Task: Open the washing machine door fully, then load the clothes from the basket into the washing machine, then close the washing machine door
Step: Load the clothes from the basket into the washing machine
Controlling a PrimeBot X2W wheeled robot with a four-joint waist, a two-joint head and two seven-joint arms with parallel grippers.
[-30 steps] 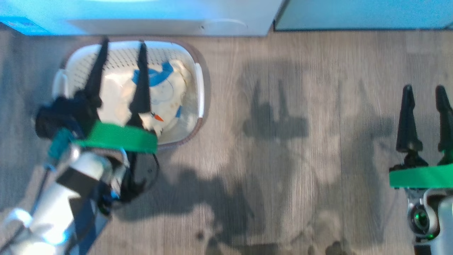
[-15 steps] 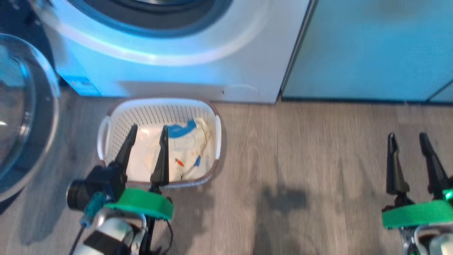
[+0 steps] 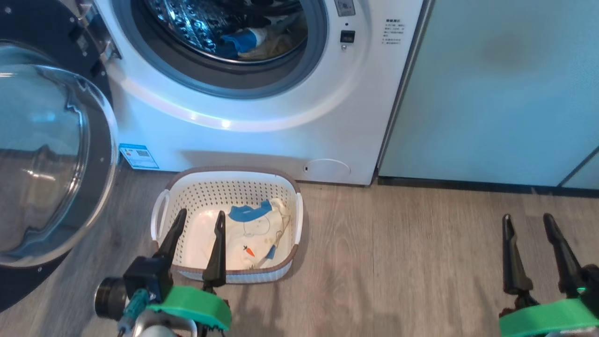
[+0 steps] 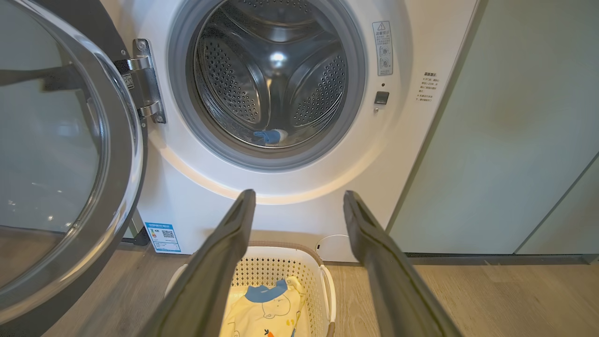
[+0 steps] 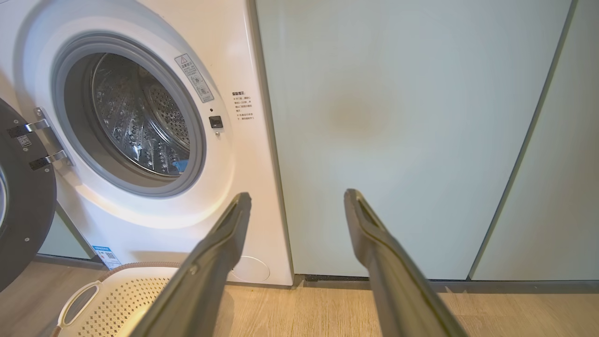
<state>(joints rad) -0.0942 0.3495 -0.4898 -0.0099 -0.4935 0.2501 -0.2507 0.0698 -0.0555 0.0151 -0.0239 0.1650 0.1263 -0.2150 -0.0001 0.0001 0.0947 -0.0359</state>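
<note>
Lying in the basket (image 3: 224, 192), clothes (image 3: 255, 229) sit below the left gripper (image 3: 201, 213)

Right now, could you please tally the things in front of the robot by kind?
Washing machine: 1
Door: 1
Basket: 1
Clothes bundles: 2
Grippers, left gripper and right gripper: 2
Total: 7

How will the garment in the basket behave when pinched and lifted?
Likely floppy: the garment lies creased and slumped in the basket, so it should drape when lifted. Probably light, since it looks like thin cloth.
</note>
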